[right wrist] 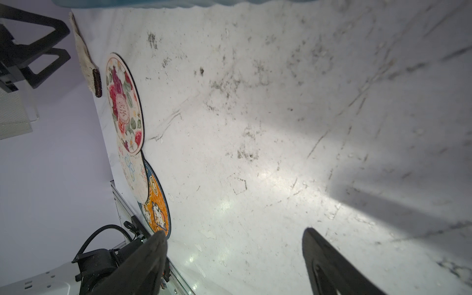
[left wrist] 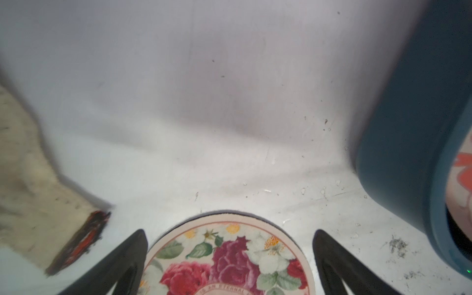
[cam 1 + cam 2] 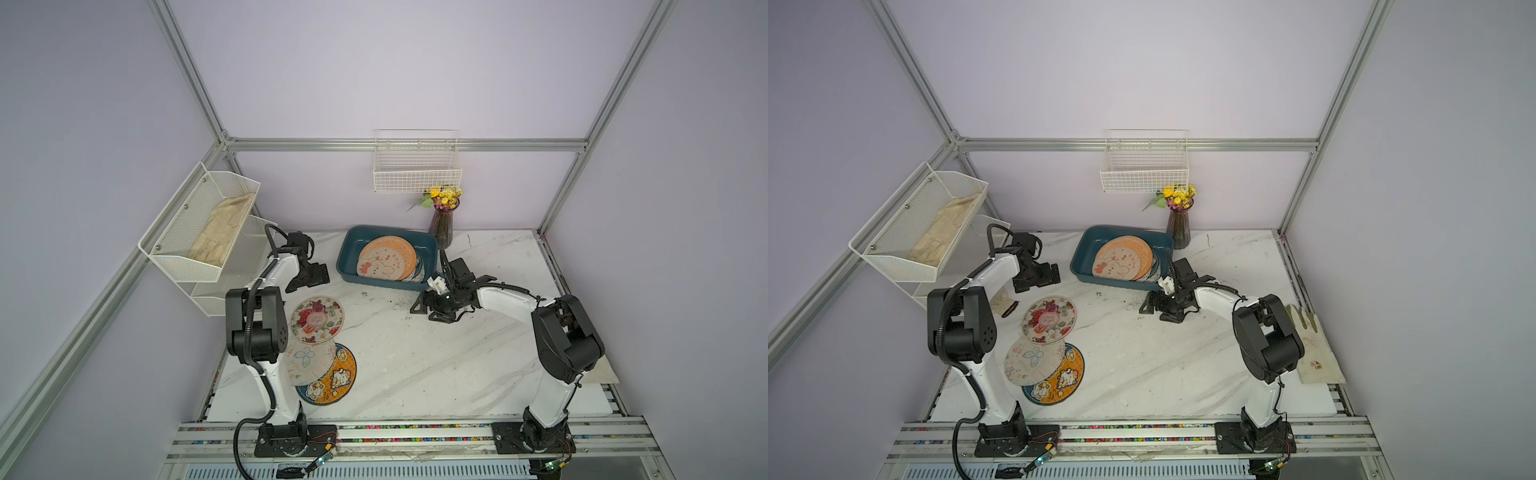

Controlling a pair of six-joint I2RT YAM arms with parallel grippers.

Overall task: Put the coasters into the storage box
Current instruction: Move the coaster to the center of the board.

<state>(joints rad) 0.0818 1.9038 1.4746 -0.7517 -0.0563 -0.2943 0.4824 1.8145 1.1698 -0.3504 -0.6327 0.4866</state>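
Left wrist view shows the rose coaster (image 2: 229, 260) flat on the table (image 2: 204, 127), its edge lying between the two black fingers of the left gripper (image 2: 229, 231). The fingers stand wide apart and hold nothing; whether they touch the coaster cannot be told. In both top views this coaster overlaps the butterfly coaster (image 3: 307, 359), which in turn overlaps the orange cat coaster (image 3: 336, 380) nearest the table's front edge. All three lie just beside the left arm. Farther back sits the box (image 3: 345, 253), with a pile of coasters inside. The topmost is cream and lies on an orange one, and the edges of others peek out on its right. The right gripper (image 1: 235, 232) hangs low over bare table near the box's front right corner, its fingers apart and empty. A vase (image 3: 444, 224) of yellow flowers stands at the box's back right corner. A wire basket (image 3: 417, 166) hangs on the back wall, and a mesh shelf (image 3: 199, 224) holding a cloth is on the left. A glove (image 3: 1316, 353) lies at the table's right edge.
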